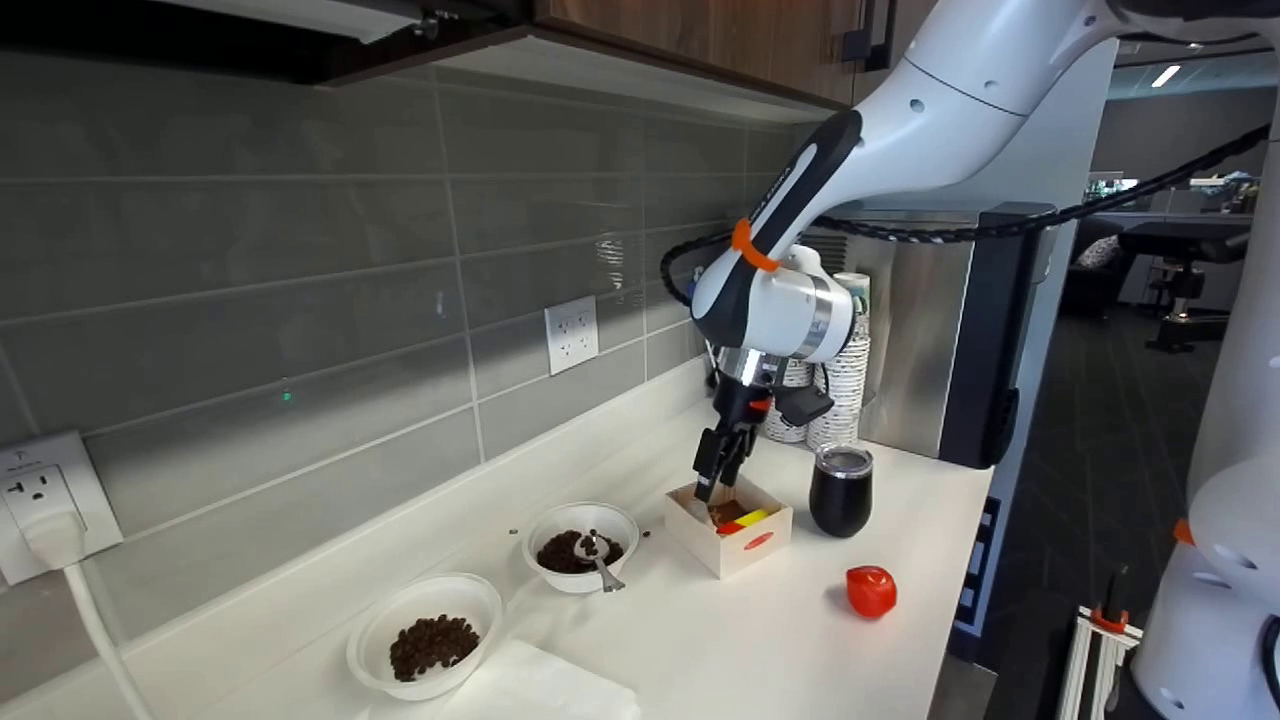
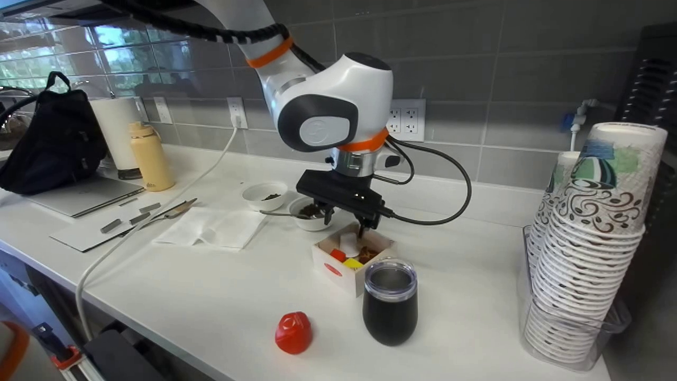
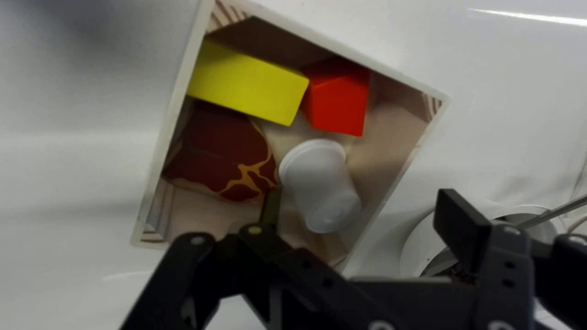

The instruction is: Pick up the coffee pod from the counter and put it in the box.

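Note:
The coffee pod is a small white cup-shaped capsule with a rim. It lies tilted inside the box, and also shows there in an exterior view. The box is a low square carton with a red oval mark; its walls show in both exterior views. It also holds a yellow block, a red block and a dark red-brown piece. My gripper is open, with nothing between its fingers. One finger reaches down into the box beside the pod; the other is outside, over a bowl. It shows in both exterior views.
A dark tumbler and a red ball stand near the box. A bowl of brown bits with a spoon is close beside it. Another bowl, paper and stacked paper cups are on the counter.

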Controlling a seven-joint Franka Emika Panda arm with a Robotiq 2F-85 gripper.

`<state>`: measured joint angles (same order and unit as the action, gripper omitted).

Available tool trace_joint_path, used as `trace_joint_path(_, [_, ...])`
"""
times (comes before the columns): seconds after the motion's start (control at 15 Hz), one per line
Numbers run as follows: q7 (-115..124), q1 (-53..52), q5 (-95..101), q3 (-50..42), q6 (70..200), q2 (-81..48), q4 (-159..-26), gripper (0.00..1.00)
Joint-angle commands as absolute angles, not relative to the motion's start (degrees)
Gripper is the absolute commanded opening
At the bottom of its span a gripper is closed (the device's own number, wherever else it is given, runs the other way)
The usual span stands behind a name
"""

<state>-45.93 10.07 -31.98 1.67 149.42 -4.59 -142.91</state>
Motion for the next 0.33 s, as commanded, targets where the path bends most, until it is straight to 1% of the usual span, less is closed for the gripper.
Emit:
trace_joint_path(0.0, [-49.28, 9.15, -35.56, 0.59, 149.94, -1.55, -145.21, 1.0])
trace_joint_path(0.27, [-49.0, 8.84, -34.94, -0.47, 150.19, -0.13, -146.18, 1.0])
